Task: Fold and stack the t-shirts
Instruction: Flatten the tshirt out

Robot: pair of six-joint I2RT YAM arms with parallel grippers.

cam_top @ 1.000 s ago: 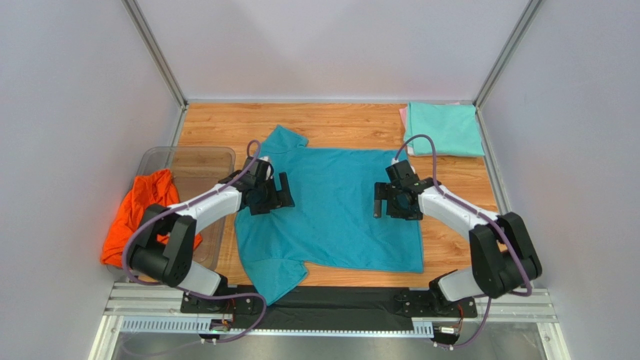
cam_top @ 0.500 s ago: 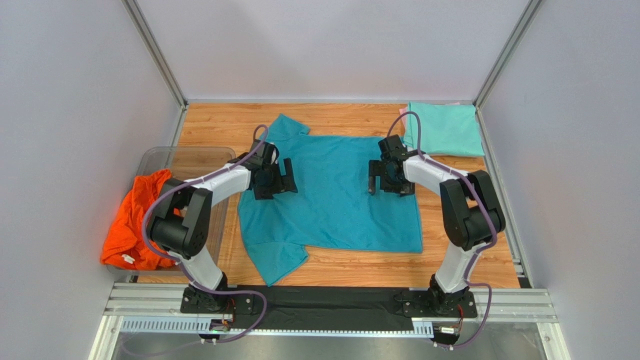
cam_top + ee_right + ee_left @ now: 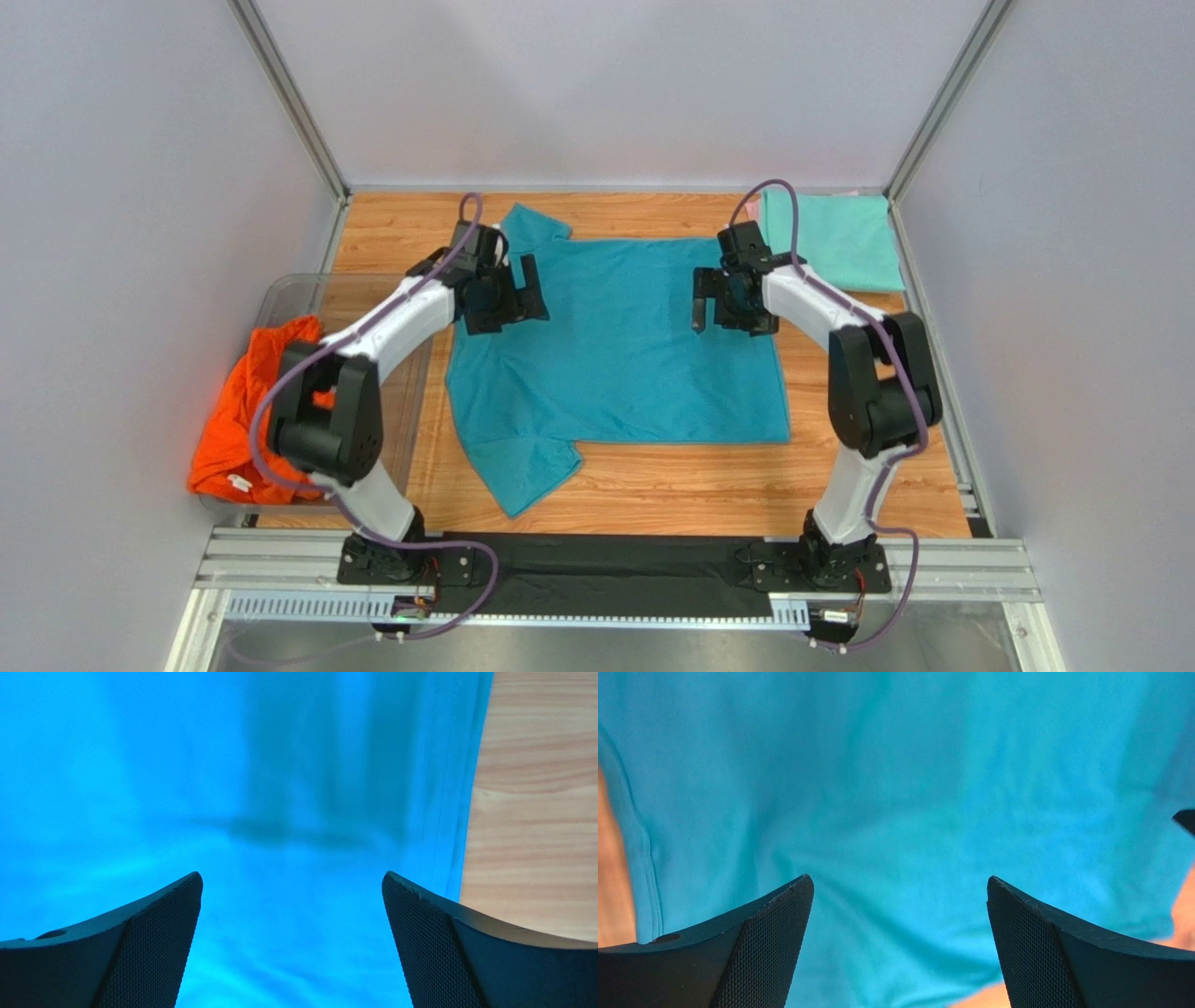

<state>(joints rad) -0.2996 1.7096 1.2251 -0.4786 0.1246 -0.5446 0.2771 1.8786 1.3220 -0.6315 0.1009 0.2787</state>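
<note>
The wooden table [image 3: 645,490] carries the teal shirt [image 3: 617,357] spread flat at its centre, one sleeve pointing to the far left and the other toward the near edge. The clear tub [image 3: 358,294] sits at the left side, with the orange shirt [image 3: 260,406] crumpled over its near-left rim. The mint shirt [image 3: 835,238] lies folded in the far-right corner. The left gripper [image 3: 522,297] is over the teal shirt's far-left part, fingers spread with nothing between them. The right gripper [image 3: 727,308] is over its far-right part, close to the side edge, fingers likewise spread and empty.
</note>
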